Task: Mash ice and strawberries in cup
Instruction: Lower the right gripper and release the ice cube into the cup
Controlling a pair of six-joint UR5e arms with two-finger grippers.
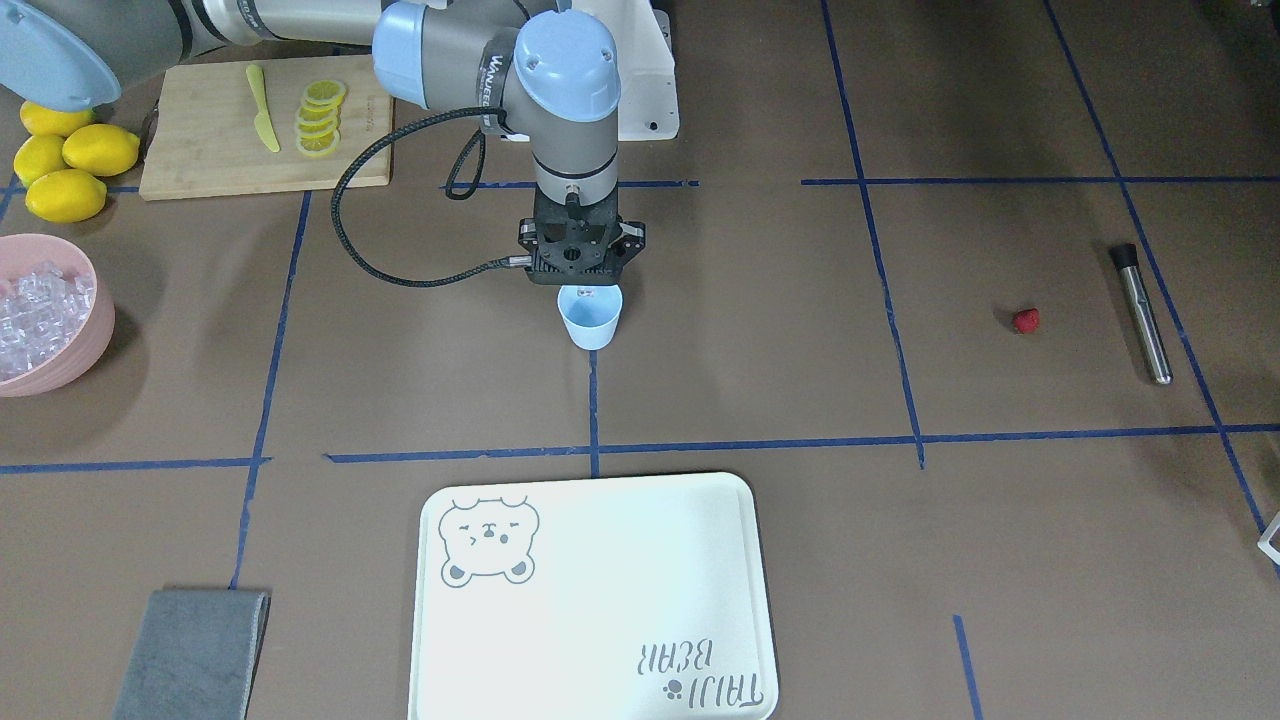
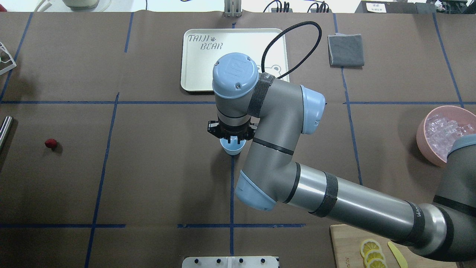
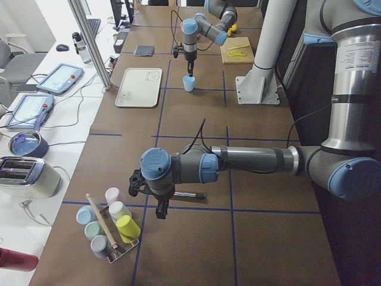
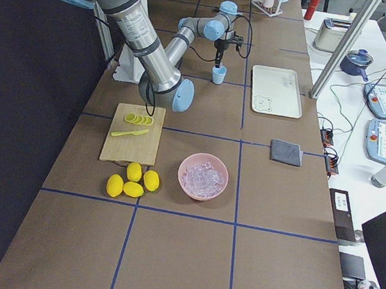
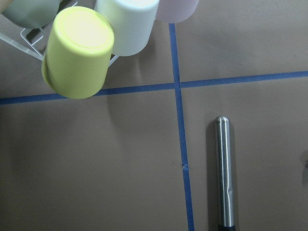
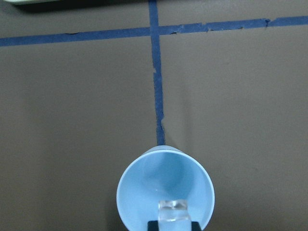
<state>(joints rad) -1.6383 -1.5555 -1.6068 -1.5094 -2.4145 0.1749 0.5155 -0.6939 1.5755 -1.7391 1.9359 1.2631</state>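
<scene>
The light blue cup (image 1: 591, 320) stands upright at the table's middle, also seen from above (image 2: 232, 148). My right gripper (image 1: 586, 292) hangs straight over the cup's mouth, shut on one clear ice cube (image 6: 172, 210) held between its dark fingertips above the cup (image 6: 166, 187). More ice (image 1: 40, 305) fills the pink bowl (image 1: 85, 345). The strawberry (image 1: 1025, 320) lies alone on the brown mat, far from the cup. My left gripper (image 3: 161, 210) shows only in the exterior left view, low over the mat near a steel rod (image 5: 224, 173); I cannot tell its state.
A cream bear tray (image 1: 590, 600) lies near the cup. A cutting board (image 1: 265, 130) carries lemon slices and a yellow knife, with whole lemons (image 1: 65, 165) beside it. A grey cloth (image 1: 190, 655) and a rack of pastel cups (image 3: 110, 229) sit at the edges.
</scene>
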